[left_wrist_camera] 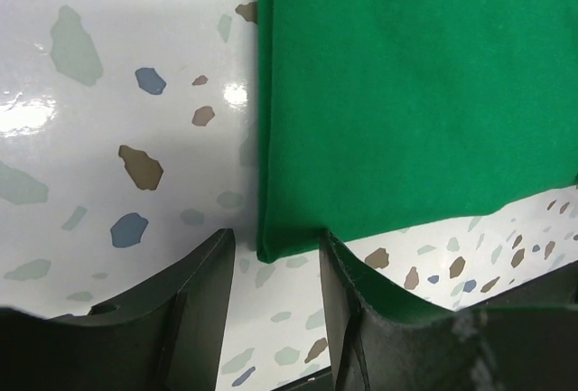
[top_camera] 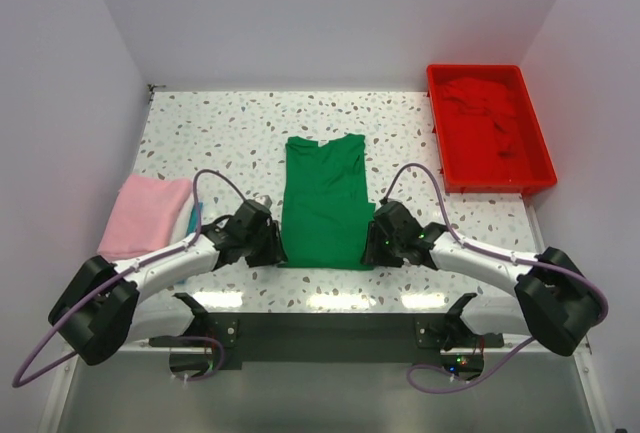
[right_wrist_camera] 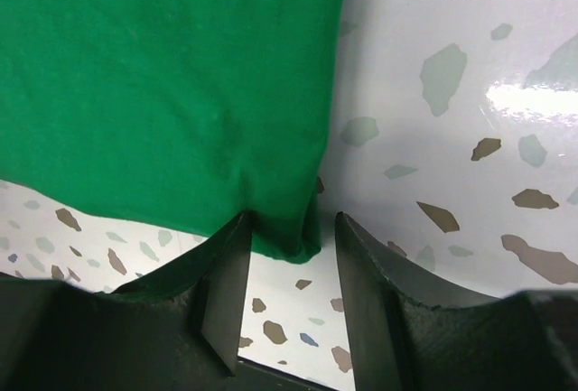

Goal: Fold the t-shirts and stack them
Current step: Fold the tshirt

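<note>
Since the hem likely folds up next, my left gripper (left_wrist_camera: 275, 260) and right gripper (right_wrist_camera: 291, 237) straddle the shirt's (top_camera: 323, 203) near corners. Jaws spread, nothing pinched yet.

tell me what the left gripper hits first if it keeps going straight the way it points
The left gripper would most likely meet the near corner of the green t-shirt, right at the gap between its open fingers. Height over the table is unclear.

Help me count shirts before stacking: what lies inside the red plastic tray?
A crumpled red cloth t-shirt lies inside the rigid red plastic tray. Red on red blurs its outline, and anything lying beneath it is covered and cannot be seen.
</note>
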You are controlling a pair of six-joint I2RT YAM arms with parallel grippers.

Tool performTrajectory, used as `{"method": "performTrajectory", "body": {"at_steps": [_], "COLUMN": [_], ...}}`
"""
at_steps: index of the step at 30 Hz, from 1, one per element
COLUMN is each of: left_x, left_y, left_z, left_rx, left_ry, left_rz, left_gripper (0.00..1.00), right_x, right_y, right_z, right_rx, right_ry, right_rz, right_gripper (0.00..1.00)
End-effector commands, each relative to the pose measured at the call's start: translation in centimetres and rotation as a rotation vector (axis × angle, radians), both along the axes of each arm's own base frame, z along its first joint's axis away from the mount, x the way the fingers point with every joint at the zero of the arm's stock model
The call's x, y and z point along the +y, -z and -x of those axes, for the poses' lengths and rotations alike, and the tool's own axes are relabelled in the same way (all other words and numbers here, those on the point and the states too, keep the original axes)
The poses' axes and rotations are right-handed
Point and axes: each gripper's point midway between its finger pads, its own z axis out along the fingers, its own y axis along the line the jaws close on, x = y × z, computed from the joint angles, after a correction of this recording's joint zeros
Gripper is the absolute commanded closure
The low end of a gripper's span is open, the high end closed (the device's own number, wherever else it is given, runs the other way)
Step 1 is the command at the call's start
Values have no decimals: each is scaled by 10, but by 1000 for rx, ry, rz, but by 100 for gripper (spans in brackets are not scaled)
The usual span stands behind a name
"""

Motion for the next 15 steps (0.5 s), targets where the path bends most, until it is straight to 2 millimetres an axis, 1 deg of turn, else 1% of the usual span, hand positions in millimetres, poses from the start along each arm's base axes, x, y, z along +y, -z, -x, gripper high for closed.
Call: {"method": "performTrajectory", "body": {"at_steps": [1,7,10,11,12,14,15], "left_x": [3,5,4,3,1,0,-1], "left_y": [13,22,27,28,29,29,28], "left_z": [7,17,23,24,26,26,25], "left_rx": [24,57,74,77,80,77,73], "left_ry": [-2,13,21,24,32,34,36], "left_rz": [-29,-66,-77,-74,-73,-69,-65], "left_gripper": [53,56,60,62,68,76,84], "right_x": [-7,-12,-12,-12,-11,-10,-11], "right_y": [19,27,29,30,29,27,26], "right_z": [14,24,26,26,25,24,25], "right_rx": [52,81,93,95,92,90,91], "right_ry": [3,3,0,-4,-7,-11,-15], "right_rz": [27,42,39,41,40,40,45], "right_gripper": [55,59,64,67,70,78,88]}}
